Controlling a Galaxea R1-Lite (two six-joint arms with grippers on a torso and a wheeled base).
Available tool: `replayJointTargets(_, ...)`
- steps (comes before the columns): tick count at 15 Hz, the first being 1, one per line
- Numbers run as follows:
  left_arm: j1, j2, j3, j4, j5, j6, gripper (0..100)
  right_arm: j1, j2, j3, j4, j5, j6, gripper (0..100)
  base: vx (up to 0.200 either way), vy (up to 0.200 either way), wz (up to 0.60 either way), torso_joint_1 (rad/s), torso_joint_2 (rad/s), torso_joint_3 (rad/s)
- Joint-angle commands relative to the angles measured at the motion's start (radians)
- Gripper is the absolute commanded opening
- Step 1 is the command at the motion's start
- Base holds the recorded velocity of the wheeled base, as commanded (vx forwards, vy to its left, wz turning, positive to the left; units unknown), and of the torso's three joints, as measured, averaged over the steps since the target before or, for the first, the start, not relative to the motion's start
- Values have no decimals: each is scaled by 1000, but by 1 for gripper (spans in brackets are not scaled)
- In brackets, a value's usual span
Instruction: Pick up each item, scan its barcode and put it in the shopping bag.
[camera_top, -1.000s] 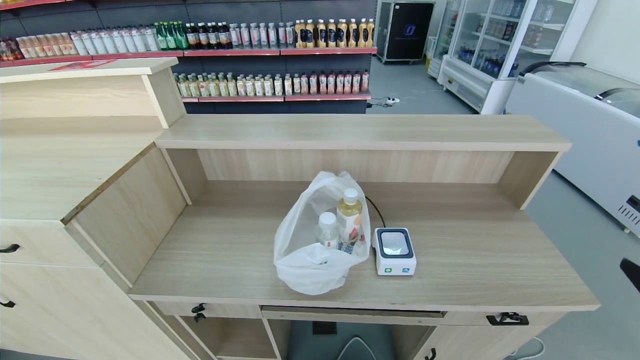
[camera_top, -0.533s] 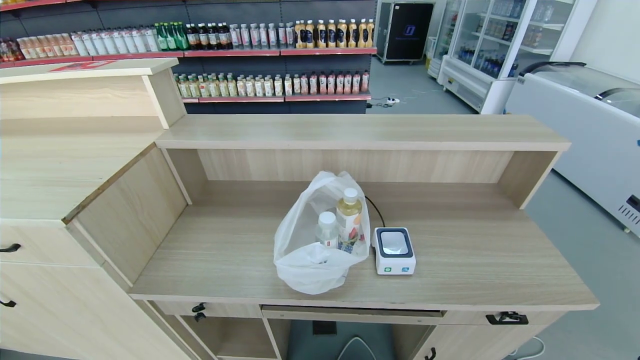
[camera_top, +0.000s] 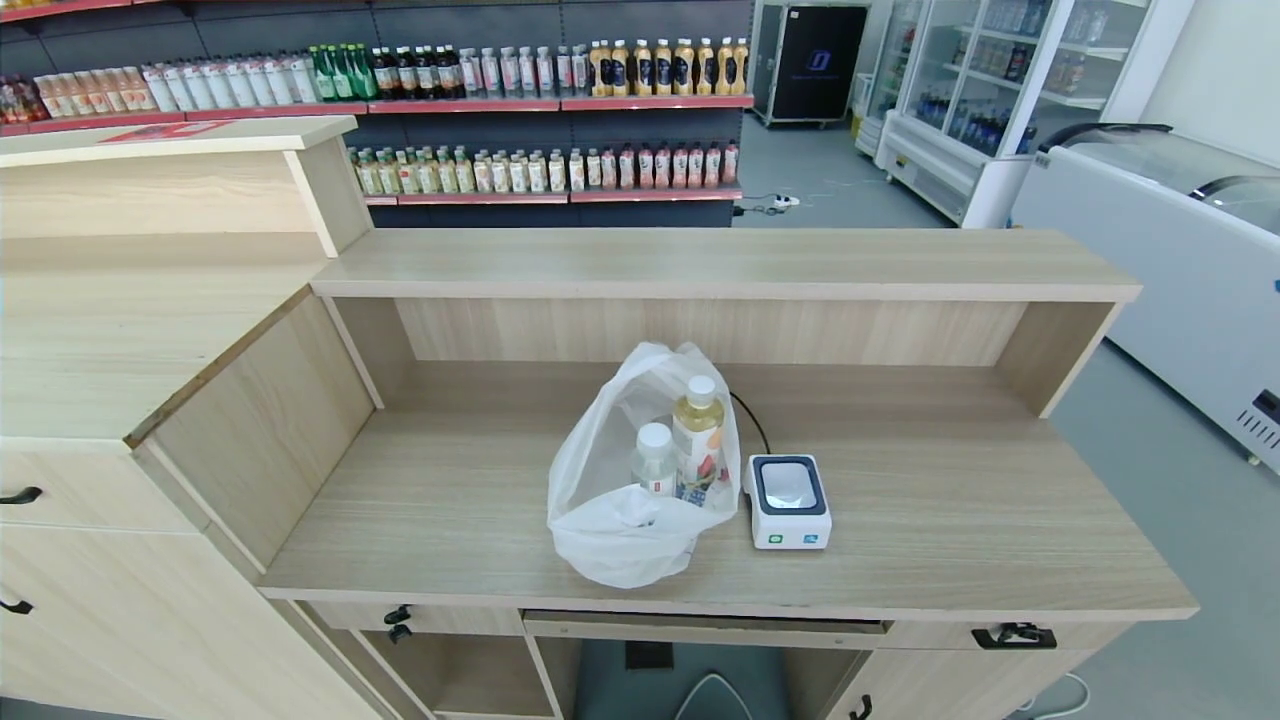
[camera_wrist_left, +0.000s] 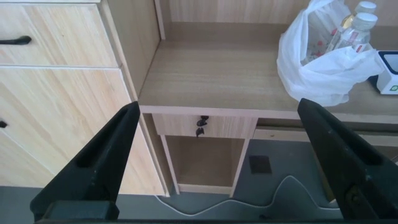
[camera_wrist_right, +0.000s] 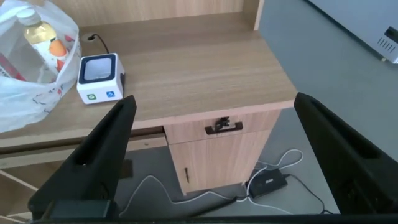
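While my right fingers (camera_wrist_right: 93, 162) have pulled back out of the head view, nothing on the desk (camera_top: 950, 500) has shifted: tall bottle (camera_top: 697, 435) and short bottle (camera_top: 655, 455) stand in the bag (camera_top: 610, 520), just beside the scanner (camera_top: 788, 500). Right fingers and left fingers (camera_wrist_left: 99, 168) both wide, empty. Judgement: bagging looks finished.

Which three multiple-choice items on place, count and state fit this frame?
1. Where is the scanner from the shopping bag? A) robot's right B) robot's left C) inside it
2. How many bottles are in the bag? A) one B) two C) four
3. The left gripper and right gripper are? A) open, empty B) holding bottles C) holding the bag
A: the head view shows it right of the bag. B: two capped bottles show. A: fingers spread, nothing between.
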Motion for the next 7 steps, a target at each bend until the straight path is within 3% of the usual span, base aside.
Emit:
replayJointTargets(1,1,0,0,0,0,0,100,0,3,0,0,1,-1,100,0,0,0,0,0,0)
replayJointTargets(7,1,0,0,0,0,0,100,0,3,0,0,1,-1,100,0,0,0,0,0,0)
